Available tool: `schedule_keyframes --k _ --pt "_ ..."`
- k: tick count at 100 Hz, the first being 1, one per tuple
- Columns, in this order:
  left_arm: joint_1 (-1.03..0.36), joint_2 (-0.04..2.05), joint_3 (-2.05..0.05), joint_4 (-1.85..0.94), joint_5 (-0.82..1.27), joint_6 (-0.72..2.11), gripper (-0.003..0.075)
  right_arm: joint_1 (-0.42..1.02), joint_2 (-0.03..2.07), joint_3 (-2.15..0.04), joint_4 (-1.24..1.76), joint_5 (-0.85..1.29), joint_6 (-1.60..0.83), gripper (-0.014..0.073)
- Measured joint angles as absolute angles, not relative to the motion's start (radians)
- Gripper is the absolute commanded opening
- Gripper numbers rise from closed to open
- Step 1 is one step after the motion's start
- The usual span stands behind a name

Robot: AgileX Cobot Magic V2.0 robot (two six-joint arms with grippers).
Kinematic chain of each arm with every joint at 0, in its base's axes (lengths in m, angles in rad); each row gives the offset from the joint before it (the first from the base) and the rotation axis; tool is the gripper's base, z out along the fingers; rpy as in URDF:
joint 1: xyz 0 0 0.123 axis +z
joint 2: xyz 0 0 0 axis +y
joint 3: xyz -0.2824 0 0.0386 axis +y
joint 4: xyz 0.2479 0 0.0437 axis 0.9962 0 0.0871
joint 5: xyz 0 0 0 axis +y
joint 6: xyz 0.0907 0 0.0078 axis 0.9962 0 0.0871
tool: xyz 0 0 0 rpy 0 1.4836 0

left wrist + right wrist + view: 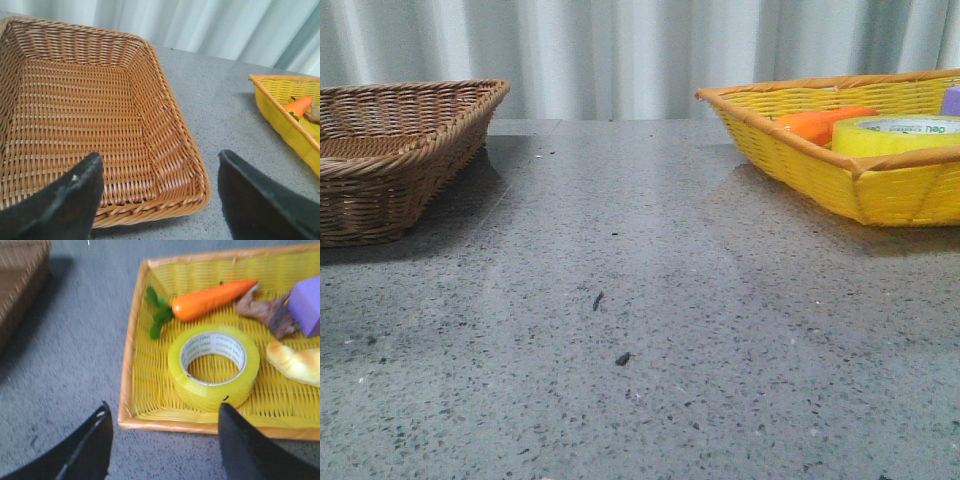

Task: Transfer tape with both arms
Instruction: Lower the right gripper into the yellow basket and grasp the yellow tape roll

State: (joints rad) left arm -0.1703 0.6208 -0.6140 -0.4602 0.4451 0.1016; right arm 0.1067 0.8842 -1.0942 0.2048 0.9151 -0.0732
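Tape: wide yellow roll w/ whitish lettered rim [214, 366] lies flat in the yellow woven basket [131, 365], beside an orange carrot [212, 300]. Front view shows only its top edge, no arms. Right gripper [165, 442] jaws apart, near basket's edge. Left gripper [159, 197] jaws apart over brown wicker basket [165, 145].

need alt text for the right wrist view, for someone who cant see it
A wide roll of yellow tape lies flat in a yellow basket on a grey table, beside an orange carrot. The right pincer hangs open above the basket's near rim, empty, both its dark fingers clear of the tape.
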Motion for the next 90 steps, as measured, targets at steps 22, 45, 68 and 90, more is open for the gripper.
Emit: schedule_keyframes --k 22,45,68,90 --pt "-0.214 0.620 -0.620 -0.458 0.445 0.102 0.0438 0.124 1.232 -1.315 0.203 1.054 -0.121 0.0407" --pt "-0.220 0.620 -0.620 -0.458 0.468 0.102 0.0438 0.131 1.495 -1.390 0.182 1.048 -0.130 0.0407" --pt "-0.220 0.620 -0.620 -0.456 0.502 0.102 0.0438 0.131 1.658 -1.392 0.156 1.008 -0.133 0.0395" --pt "-0.220 0.620 -0.620 -0.455 0.512 0.102 0.0438 0.132 1.714 -1.394 0.156 0.998 -0.133 -0.0065"
